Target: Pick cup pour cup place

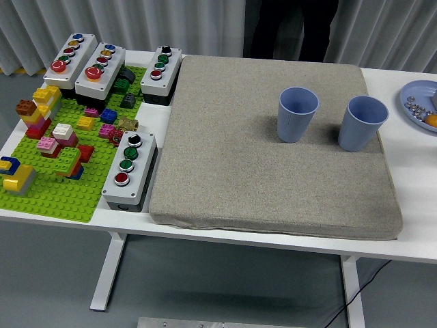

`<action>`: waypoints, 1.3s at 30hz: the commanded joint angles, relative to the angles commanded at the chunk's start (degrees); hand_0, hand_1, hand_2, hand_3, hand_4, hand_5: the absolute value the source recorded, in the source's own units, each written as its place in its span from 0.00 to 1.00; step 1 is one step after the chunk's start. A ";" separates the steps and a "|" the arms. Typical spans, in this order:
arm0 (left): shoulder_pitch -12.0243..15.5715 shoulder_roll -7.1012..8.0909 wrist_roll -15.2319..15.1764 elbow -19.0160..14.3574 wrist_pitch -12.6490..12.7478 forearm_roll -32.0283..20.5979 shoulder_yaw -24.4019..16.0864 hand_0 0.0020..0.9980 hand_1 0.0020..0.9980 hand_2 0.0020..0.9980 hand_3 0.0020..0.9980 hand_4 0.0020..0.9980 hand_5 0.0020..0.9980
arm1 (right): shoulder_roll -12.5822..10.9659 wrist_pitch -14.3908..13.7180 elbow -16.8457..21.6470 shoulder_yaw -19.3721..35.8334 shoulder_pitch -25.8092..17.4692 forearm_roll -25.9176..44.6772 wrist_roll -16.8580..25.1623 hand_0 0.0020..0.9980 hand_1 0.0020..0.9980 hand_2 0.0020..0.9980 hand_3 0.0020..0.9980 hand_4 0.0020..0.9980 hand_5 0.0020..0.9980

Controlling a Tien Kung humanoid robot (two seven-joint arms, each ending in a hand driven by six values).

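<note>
A: Okay, quick one. Where are the cups?

B: Two blue ribbed cups, both upright on the grey mat (273, 171). The left cup (297, 114) sits right of the mat's centre; the right cup (362, 123) stands near it, close to the mat's right edge, not touching.

A: Anything in them?

B: Can't tell from this angle.

A: Hands, spread or clenched?

B: Neither robot hand is in the frame, so no finger state to give.

A: Other stuff?

B: A green baseplate (61, 184) with coloured bricks on the left, four grey button boxes around it (the nearest button box (130, 171) sits against the mat's left edge). A blue plate (416, 92) is cut off at the right edge, with small bits and something orange on it. A person in dark clothing (290, 27) stands at the far side, no hands visible.
</note>
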 joint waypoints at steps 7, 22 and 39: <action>0.07 0.01 0.02 0.00 -0.02 0.02 0.11 0.76 0.80 0.85 0.75 0.51 0.96 | -0.02 0.01 0.06 -0.11 -0.03 0.04 0.04 0.93 0.83 0.84 0.83 0.68 1.00; 0.32 0.10 -0.03 0.00 -0.10 -0.39 0.65 0.77 0.80 0.85 0.75 0.51 0.95 | 0.14 0.84 0.31 -0.61 -0.60 0.65 0.18 0.93 0.83 0.84 0.83 0.68 1.00; -0.05 0.22 -0.19 0.00 -0.33 0.21 0.49 0.77 0.80 0.85 0.75 0.51 0.96 | -7.14 18.23 13.16 2.72 -10.67 -3.66 -7.95 0.90 0.83 0.89 0.89 0.86 0.28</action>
